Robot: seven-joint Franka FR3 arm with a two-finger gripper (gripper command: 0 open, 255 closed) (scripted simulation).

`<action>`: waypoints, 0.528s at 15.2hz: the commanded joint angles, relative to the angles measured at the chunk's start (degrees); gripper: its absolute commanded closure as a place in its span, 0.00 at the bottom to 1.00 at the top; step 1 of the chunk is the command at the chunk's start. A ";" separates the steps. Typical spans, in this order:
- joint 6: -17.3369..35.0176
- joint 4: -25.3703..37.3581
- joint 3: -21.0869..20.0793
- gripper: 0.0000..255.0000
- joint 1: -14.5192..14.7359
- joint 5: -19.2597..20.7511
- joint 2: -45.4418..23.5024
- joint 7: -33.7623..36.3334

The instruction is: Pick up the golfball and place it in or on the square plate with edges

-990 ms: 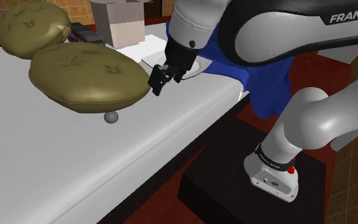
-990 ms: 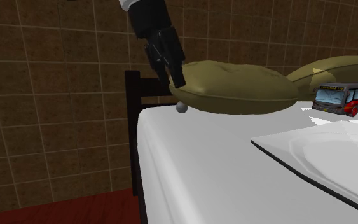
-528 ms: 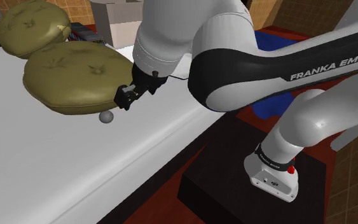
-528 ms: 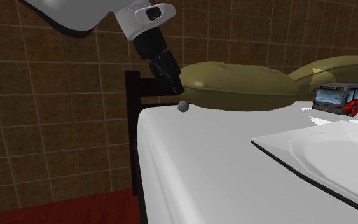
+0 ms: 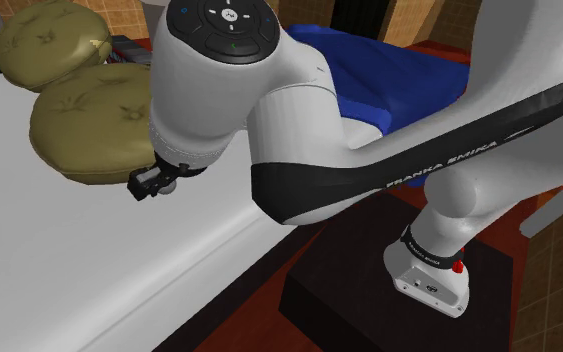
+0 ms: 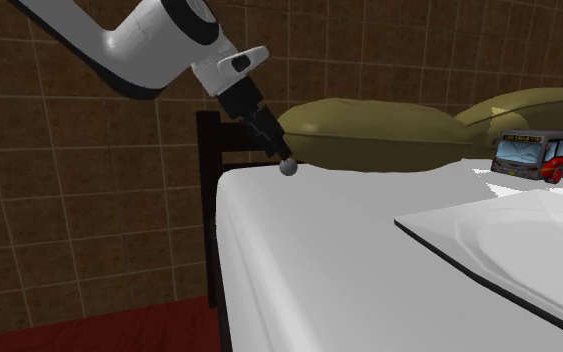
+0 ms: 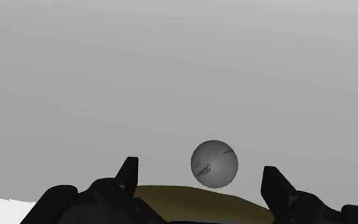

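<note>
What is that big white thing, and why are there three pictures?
It is a robot arm with a black two-finger gripper for a hand. Two pictures come from cameras standing near the white bed, in different spots. The third comes from a camera on the hand, looking out between its fingers. On the bed lie a small grey golf ball, two olive cushions, a red toy bus and a white square plate. The fingers are open, with the ball between them but not touching it, so nothing is held.
</note>
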State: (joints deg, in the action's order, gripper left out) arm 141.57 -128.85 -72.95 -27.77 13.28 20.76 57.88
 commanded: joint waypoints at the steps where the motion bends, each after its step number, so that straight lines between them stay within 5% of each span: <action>1: 1.35 0.04 -2.98 0.00 -3.32 1.57 -1.00 1.22; 5: 3.49 0.04 -8.58 0.00 -9.67 3.79 -2.37 2.75; 8: 3.50 0.04 -8.59 0.00 -9.69 3.71 -2.32 2.69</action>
State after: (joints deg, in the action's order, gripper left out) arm 144.99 -128.82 -81.33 -37.21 16.92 18.47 60.53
